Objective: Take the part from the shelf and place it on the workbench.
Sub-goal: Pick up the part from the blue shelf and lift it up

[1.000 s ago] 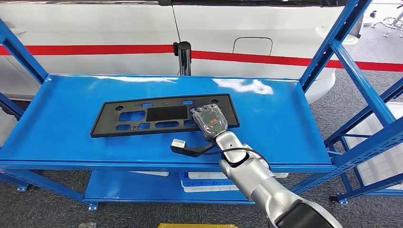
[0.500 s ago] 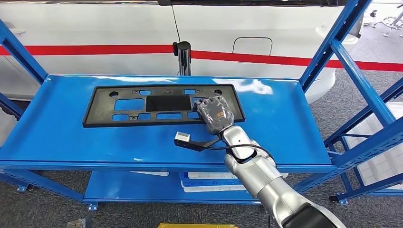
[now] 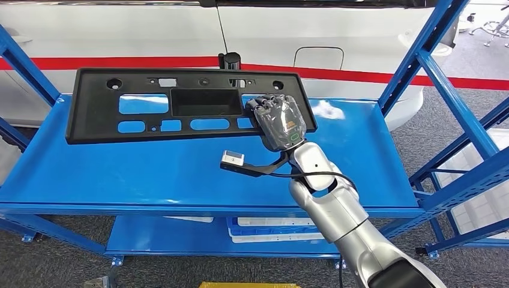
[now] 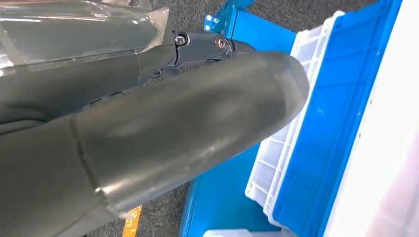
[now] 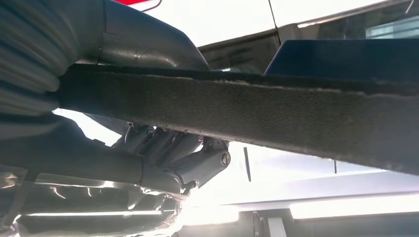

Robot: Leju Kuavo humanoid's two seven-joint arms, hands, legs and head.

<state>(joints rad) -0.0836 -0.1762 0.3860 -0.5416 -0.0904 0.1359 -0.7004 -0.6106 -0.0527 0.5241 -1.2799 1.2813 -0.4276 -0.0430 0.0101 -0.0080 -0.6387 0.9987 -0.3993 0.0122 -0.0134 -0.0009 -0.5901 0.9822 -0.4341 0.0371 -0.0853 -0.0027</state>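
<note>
Black plastic, long and flat: the part is a licence plate bracket [image 3: 180, 103] pierced with rectangular cut-outs and small round holes. It hangs in the air above the blue metal shelf [image 3: 120, 174], tilted so its face turns toward the camera. Its long axis runs left to right across the scene. The robot's right hand [image 3: 280, 120] grips the bracket at its right end, fingers wrapped over the near edge, so nearly all of the bracket's length reaches out to the left of the hand. In the right wrist view the bracket's edge [image 5: 247, 106] passes as a dark band through the closed fingers [image 5: 168, 148]. The left hand [image 4: 148, 133] hangs low beside a blue and white crate [image 4: 316, 148]; it is open. With the grip at one end, the free left end will likely sag or swing when carried. Beyond the shelf stands a white car [image 3: 120, 30] behind a red barrier belt.
</note>
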